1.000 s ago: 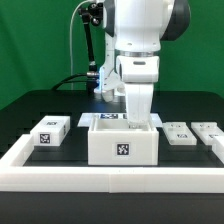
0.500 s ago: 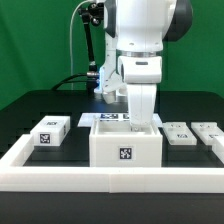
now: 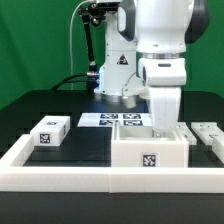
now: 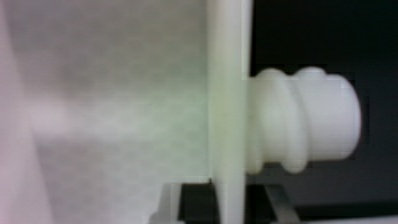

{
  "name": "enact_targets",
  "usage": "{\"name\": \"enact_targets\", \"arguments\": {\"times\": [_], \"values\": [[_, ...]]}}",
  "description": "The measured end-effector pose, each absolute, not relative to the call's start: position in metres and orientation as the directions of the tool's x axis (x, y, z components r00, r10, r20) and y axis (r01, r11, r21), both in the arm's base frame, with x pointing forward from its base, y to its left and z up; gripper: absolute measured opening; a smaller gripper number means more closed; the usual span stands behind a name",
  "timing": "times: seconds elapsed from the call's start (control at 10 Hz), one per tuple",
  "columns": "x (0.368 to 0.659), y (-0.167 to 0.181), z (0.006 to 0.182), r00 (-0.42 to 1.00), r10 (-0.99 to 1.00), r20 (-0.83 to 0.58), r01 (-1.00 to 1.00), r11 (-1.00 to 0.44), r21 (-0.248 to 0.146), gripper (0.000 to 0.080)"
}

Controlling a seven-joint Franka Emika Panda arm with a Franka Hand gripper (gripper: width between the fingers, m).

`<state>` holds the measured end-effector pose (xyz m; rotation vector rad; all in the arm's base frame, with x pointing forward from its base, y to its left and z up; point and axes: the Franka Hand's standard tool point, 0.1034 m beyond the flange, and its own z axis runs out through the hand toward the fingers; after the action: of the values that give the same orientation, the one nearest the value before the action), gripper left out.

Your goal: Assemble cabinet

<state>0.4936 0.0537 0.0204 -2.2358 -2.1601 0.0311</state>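
The cabinet [image 3: 149, 155] is a white open-topped box body with a marker tag on its front, standing at the front of the table toward the exterior view's right. My gripper [image 3: 161, 124] reaches down into its top, shut on one of its walls. In the wrist view the gripper [image 4: 231, 202] has its dark fingers [image 4: 196, 200] on either side of the thin white wall [image 4: 228, 100]. A ribbed white knob [image 4: 306, 118] sticks out of that wall.
A small white tagged piece [image 3: 50, 131] lies at the exterior view's left. The marker board [image 3: 115, 119] lies behind the cabinet. Another white piece [image 3: 209, 133] lies at the right. A low white border frame [image 3: 60, 172] rims the table.
My gripper and the cabinet body have moved together toward the exterior view's right, uncovering more of the marker board.
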Motion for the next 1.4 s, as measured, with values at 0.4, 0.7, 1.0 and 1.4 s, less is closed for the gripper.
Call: {"name": "enact_targets", "arguments": {"times": [0.4, 0.7, 1.0, 1.4], "values": [[0.498, 0.068, 0.020, 0.051, 0.999, 0.005, 0.997, -0.050, -0.050, 0.0041], [0.504, 0.092, 0.021, 0.025, 1.000, 0.016, 0.999, -0.025, -0.046, 0.0041], [0.509, 0.112, 0.020, 0.011, 1.000, 0.023, 0.999, -0.010, -0.040, 0.0041], [0.513, 0.113, 0.019, 0.012, 1.000, 0.021, 0.999, -0.011, -0.044, 0.0274]]}}
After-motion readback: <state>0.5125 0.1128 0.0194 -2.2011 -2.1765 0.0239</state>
